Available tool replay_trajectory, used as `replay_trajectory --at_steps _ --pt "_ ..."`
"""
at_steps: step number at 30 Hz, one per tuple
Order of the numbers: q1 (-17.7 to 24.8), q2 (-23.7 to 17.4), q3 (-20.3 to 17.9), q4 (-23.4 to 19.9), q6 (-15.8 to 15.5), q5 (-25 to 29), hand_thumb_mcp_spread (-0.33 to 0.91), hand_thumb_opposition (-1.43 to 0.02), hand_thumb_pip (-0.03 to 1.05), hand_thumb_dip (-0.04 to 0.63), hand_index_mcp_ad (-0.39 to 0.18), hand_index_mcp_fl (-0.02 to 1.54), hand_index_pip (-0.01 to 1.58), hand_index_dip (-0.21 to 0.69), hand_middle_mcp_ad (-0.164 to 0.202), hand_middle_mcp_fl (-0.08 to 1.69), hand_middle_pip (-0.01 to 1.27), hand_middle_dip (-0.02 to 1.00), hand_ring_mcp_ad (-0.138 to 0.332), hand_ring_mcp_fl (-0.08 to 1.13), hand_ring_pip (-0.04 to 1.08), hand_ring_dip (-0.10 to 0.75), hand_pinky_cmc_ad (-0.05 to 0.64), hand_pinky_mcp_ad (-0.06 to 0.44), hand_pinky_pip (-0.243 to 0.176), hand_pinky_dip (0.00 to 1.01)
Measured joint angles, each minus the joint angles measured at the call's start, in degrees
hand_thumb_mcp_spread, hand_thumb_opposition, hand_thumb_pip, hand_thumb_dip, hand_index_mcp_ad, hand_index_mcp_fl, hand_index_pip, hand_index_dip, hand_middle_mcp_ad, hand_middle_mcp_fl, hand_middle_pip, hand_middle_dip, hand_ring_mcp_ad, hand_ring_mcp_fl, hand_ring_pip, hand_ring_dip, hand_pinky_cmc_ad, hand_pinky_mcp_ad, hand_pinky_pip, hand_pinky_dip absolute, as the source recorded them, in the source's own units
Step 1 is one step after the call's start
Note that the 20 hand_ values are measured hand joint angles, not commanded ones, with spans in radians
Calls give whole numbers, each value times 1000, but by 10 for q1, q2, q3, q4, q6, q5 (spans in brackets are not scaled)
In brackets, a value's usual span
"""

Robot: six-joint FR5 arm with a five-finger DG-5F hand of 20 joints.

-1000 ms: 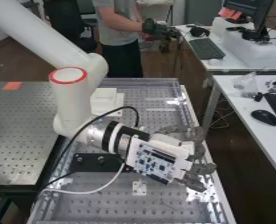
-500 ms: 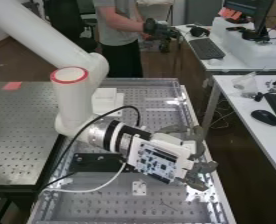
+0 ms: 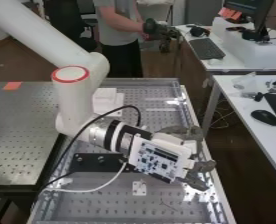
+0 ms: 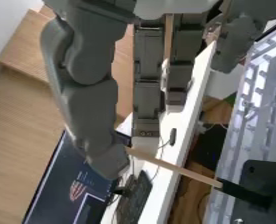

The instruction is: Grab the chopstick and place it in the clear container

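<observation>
nothing legible, no readable words (or numbers)

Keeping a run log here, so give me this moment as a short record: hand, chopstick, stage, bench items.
hand: closed on the chopstick, above the perforated bench near its right edge in the high view
chopstick: pale, slanting, gripped near one end
stage: picked up, not yet placed
bench items: black plate beneath the arm's cables, white block farther along the bench
</observation>
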State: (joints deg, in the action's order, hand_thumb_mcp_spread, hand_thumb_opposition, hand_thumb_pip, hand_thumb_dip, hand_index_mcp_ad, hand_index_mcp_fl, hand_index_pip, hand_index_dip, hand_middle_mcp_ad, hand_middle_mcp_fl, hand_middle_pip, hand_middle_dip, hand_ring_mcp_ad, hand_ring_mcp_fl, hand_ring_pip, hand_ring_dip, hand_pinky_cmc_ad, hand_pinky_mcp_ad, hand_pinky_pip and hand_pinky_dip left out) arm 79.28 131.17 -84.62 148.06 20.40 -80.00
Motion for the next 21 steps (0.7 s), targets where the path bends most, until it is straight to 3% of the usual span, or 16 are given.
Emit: replay_trajectory --at_steps 3,9,12,18,21 --pt "-1 0 -1 1 0 -4 764 -1002 367 304 -386 1101 417 480 -28 1159 176 848 72 524 115 468 361 293 -45 157" --pt "-2 -1 -2 4 -4 -2 686 -930 360 307 -382 988 316 485 -21 1112 155 848 68 510 117 464 361 297 -37 152" --pt "-2 -2 -4 -2 -6 1 703 -925 370 304 -382 1119 393 475 -21 1117 154 848 63 510 115 464 365 297 -37 155" --pt "-2 -3 -4 -3 -6 2 791 -1005 405 305 -377 1145 438 476 -17 1190 176 846 63 527 115 468 365 297 -30 155" --pt "-2 -3 -3 -1 -5 4 810 -1018 419 300 -316 1143 438 476 -37 1211 173 846 63 538 119 466 361 297 -30 155"
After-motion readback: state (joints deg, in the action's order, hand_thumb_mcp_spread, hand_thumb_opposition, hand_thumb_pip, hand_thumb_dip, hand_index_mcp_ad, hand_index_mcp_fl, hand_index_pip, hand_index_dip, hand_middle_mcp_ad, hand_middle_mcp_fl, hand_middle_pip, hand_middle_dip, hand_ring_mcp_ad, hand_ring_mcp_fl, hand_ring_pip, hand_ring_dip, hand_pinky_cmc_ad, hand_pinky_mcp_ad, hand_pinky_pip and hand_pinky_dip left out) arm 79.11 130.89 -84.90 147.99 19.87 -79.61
